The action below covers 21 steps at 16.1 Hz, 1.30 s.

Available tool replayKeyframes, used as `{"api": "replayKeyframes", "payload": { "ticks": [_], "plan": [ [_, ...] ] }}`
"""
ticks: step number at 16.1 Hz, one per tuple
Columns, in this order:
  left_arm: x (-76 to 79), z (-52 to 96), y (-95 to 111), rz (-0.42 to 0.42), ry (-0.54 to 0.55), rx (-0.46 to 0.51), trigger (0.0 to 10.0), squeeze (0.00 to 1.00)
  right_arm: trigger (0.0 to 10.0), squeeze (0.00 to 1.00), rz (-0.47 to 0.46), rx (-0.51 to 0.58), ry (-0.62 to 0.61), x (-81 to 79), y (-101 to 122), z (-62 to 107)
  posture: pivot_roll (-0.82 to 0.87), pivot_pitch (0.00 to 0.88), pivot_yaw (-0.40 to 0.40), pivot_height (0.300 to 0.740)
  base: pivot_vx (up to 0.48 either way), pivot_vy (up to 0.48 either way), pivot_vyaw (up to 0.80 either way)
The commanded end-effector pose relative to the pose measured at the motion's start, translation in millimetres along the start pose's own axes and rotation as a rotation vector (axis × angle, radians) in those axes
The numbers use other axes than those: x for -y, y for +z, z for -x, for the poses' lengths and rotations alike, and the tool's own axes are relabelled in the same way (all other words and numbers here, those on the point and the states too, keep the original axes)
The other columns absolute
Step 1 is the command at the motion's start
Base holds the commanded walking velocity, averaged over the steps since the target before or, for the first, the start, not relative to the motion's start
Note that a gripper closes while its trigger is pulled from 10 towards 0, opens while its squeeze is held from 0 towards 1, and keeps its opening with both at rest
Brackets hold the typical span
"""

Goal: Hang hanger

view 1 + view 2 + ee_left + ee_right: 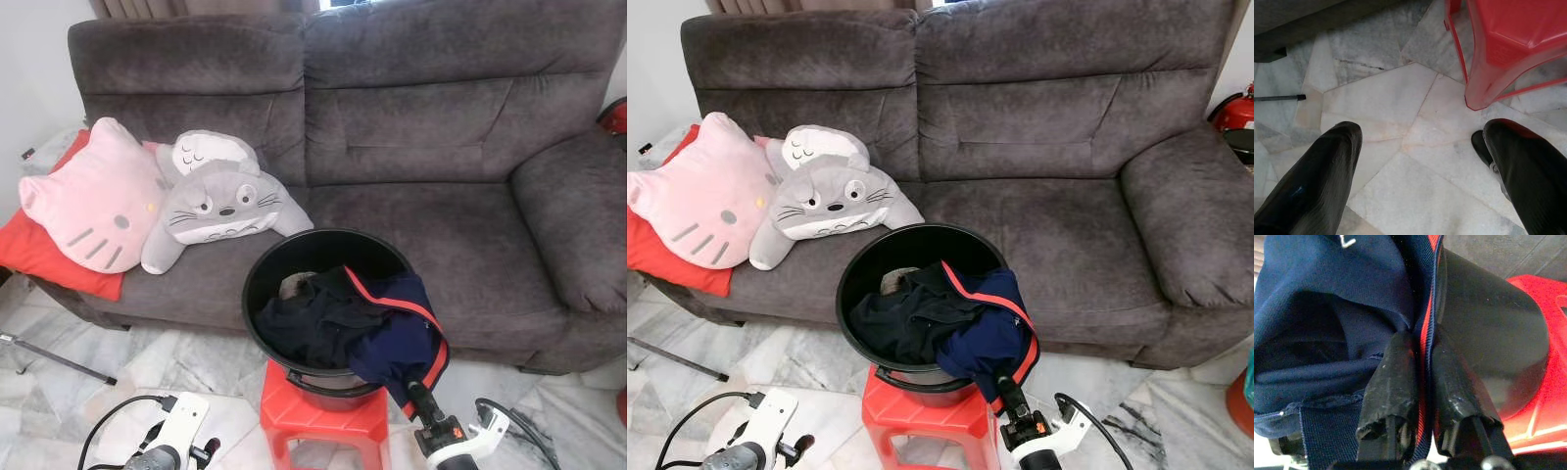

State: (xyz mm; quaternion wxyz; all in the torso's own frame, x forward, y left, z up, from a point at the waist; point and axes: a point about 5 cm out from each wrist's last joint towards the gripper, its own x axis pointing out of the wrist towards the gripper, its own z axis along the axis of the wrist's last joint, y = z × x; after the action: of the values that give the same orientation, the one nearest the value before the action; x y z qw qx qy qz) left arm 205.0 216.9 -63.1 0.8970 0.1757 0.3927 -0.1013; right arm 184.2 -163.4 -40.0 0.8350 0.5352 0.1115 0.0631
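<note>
A navy garment with a red-trimmed edge (397,338) hangs over the front right rim of a black bucket (257,279), with more dark clothes inside. The bucket stands on a red plastic stool (323,416). Just below that rim, my right gripper (1422,340) is shut on the garment's red and navy edge, its fingers close to the bucket's outer wall. My left gripper (1420,132) hangs low at the left, open over the marble floor beside the stool's leg (1476,93), holding nothing.
A dark grey sofa (441,147) stands behind the bucket. On its left seat lie a pink cat cushion (93,196), a grey plush (220,201) and a red cushion (39,250). A thin metal rod (59,357) lies on the floor at the left.
</note>
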Motion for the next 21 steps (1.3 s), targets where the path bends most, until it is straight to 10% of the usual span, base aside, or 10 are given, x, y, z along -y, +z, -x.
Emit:
{"api": "replayKeyframes", "payload": {
  "ticks": [1,7,11,16,17,21],
  "plan": [
    [-5.1,2.2,-5,-0.030,0.009,-0.019,10.0,0.00,0.0,0.00,-0.045,0.010,0.022,-5.8,-11,-6.9,-0.17,0.000,0.136,0.740,0.000,0.000,0.00],
    [-3.7,2.1,-5,-0.032,0.005,-0.019,10.0,0.00,0.0,0.00,0.030,0.117,-0.021,6.2,13,-3.1,-0.18,0.000,0.135,0.740,0.000,0.000,0.00],
    [-1.5,2.1,-6,-0.033,-0.001,-0.019,10.0,0.00,0.0,0.00,0.181,0.222,0.041,-28.5,35,-10.7,-0.18,0.000,0.132,0.740,0.000,0.000,0.00],
    [0.0,2.4,-8,-0.030,-0.006,-0.025,10.0,0.00,0.0,0.00,0.410,0.289,-0.095,-45.3,41,21.8,-0.19,0.000,0.132,0.740,0.000,0.000,0.00],
    [0.0,2.3,-8,-0.031,-0.008,-0.027,10.0,0.00,10.0,0.00,0.567,0.296,-0.174,-51.9,51,24.4,-0.20,0.000,0.139,0.740,0.000,0.000,0.00],
    [-1.0,1.9,-7,-0.034,-0.010,-0.030,10.0,0.00,10.0,0.00,1.144,0.245,-0.287,-81.5,81,1.7,-0.21,0.000,0.142,0.740,0.000,0.000,0.00]
  ]
}}
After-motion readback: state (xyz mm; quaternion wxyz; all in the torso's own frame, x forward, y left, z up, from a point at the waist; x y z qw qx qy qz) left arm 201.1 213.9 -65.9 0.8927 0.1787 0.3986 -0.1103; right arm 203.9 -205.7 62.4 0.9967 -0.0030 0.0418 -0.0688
